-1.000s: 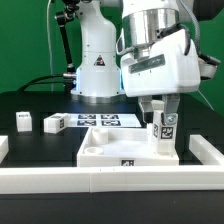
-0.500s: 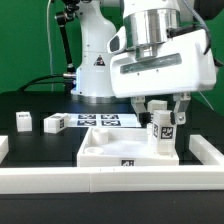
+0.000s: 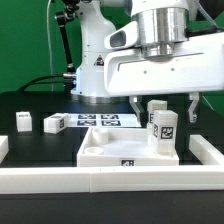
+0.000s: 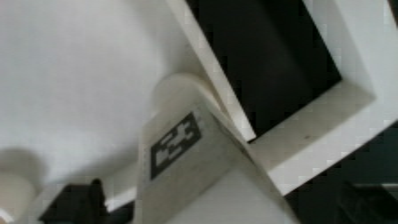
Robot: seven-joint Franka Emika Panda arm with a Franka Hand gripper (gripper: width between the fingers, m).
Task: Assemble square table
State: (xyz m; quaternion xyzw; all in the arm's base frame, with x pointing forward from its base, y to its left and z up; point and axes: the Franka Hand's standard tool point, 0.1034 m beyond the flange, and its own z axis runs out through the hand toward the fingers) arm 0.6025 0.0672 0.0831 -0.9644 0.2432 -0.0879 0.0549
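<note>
The white square table top (image 3: 108,146) lies in the middle of the table, with a tag on its front rim. A white tagged leg (image 3: 162,127) stands upright in the top's corner on the exterior view's right. My gripper (image 3: 165,107) hangs open just over the leg, one finger on each side of the leg's upper end and not touching it. Two more tagged leg blocks (image 3: 23,121) (image 3: 54,123) sit on the black table at the exterior view's left. In the wrist view the leg (image 4: 183,150) with its tag rises from the top (image 4: 71,80) beside its rim (image 4: 285,125).
White border rails run along the front (image 3: 110,181) and both sides (image 3: 205,150). The marker board (image 3: 103,119) lies behind the table top. The robot base (image 3: 98,65) stands at the back.
The gripper was shut on the leg a second ago. It has opened, let go and turned at the wrist. The leg stays upright in the corner.
</note>
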